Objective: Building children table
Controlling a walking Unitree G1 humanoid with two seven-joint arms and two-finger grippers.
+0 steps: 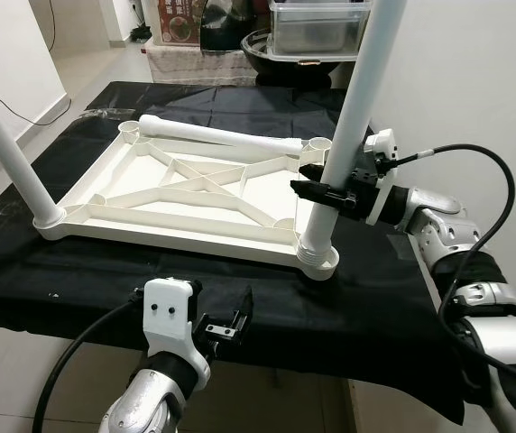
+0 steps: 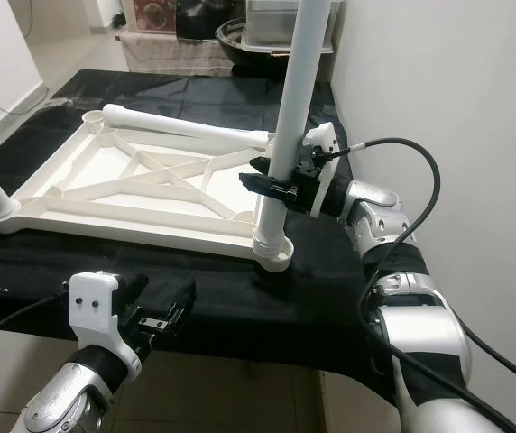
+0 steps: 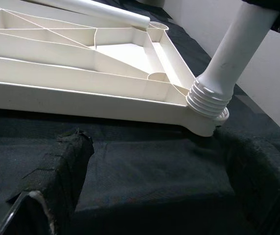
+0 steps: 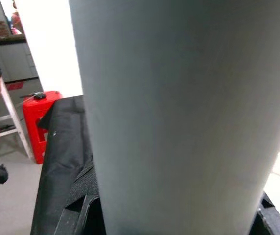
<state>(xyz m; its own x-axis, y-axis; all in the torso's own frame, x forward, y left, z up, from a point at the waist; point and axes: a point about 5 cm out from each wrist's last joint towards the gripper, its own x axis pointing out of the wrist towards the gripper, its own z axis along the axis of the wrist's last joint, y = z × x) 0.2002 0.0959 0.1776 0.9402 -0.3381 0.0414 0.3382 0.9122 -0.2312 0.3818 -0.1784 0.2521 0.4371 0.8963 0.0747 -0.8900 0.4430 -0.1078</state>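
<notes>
White plastic children's tabletop (image 1: 186,194), lying upside down on a black cloth (image 1: 78,271) that covers a work surface, its ribbed underside facing up. An upright white leg (image 1: 353,108) stands screwed into the near right corner socket (image 1: 317,257), its threaded collar visible just above the socket in the left wrist view; a second upright leg (image 1: 10,149) stands in the near left corner. A loose third leg (image 1: 231,137) lies flat across the far edge of the tabletop, between the two far corner sockets, which appear open. The right gripper (image 1: 323,192) is closed around the near right leg a little above its collar, black fingers on either side of the tube; in the right wrist view the leg is so near that it spans the frame. The left gripper (image 1: 226,327) hangs above the near edge of the cloth, well apart from the tabletop, its padded fingers (image 3: 64,169) spread apart with nothing between them. Behind the work surface, a clear lidded plastic bin (image 1: 319,27) sits on a dark round object; its contents cannot be made out. A printed box (image 1: 181,20) stands to its left, its lettering too small to read. A red container (image 4: 39,122) stands on the floor beside the draped cloth.
</notes>
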